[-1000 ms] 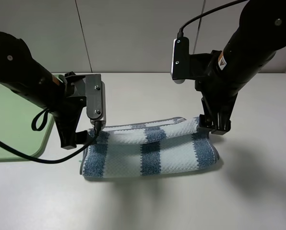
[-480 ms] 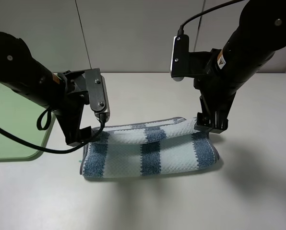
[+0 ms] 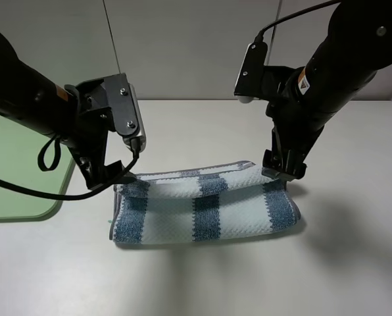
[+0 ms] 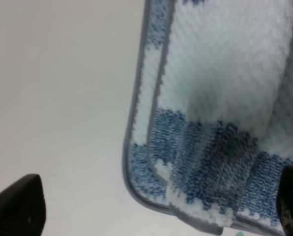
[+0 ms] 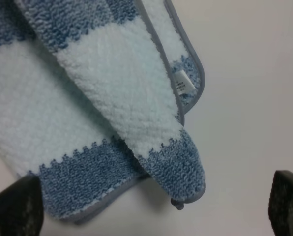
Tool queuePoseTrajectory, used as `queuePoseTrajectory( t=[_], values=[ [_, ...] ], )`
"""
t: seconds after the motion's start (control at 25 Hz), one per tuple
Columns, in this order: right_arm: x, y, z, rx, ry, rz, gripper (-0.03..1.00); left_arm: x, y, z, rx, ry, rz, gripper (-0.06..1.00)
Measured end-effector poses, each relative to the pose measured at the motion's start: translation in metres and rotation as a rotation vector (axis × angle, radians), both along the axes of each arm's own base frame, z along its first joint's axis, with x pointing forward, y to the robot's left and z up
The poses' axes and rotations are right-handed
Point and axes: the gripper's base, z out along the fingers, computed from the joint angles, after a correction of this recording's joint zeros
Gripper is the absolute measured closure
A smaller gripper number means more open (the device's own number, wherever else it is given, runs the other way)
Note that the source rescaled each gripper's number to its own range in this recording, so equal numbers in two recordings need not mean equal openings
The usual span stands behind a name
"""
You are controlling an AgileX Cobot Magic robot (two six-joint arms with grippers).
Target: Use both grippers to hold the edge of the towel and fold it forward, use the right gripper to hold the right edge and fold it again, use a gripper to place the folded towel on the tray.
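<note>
The striped towel (image 3: pixel 206 207) lies folded in half on the white table, its grey-bound edge (image 3: pixel 202 170) along the far side and its right edge (image 3: pixel 293 209) a blue-grey stripe. My left gripper (image 3: pixel 109 178) hangs open just off the towel's far left corner, holding nothing. My right gripper (image 3: pixel 283 171) stands open at the far right corner, also with nothing in it. In the left wrist view the towel (image 4: pixel 210 98) lies below the open gripper (image 4: pixel 154 209). In the right wrist view the towel's corner (image 5: pixel 181 167) lies below the open gripper (image 5: pixel 151 204). The pale green tray (image 3: pixel 12 164) lies at the left.
A grey wall stands close behind the table's far edge. The table's right edge shows near the far right corner. Loose black cables hang from the left arm (image 3: pixel 51 155) over the tray's near corner.
Both grippers have tilted near the towel's far corners. The left gripper has moved up off the corner. The towel has stayed folded in place.
</note>
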Motion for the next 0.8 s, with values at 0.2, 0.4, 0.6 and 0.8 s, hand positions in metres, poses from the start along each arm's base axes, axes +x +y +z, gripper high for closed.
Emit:
queuePoseTrajectory(
  t=[0.2, 0.4, 0.6, 0.8],
  values=[
    [0.000, 0.000, 0.000, 0.036, 0.014, -0.097, -0.03, -0.006, 0.004, 0.019, -0.063, -0.039, 0.049, 0.02],
    [-0.001, -0.004, -0.001, 0.051, 0.038, -0.248, -0.03, -0.016, 0.010, 0.037, -0.109, -0.052, 0.103, 0.02],
    [-0.005, -0.010, -0.002, 0.045, 0.084, -0.437, -0.03, -0.028, 0.025, 0.053, -0.090, -0.057, 0.190, 0.02],
    [-0.009, -0.013, -0.004, 0.058, 0.124, -0.578, -0.03, -0.039, 0.045, 0.069, -0.059, -0.087, 0.351, 0.02]
  ],
)
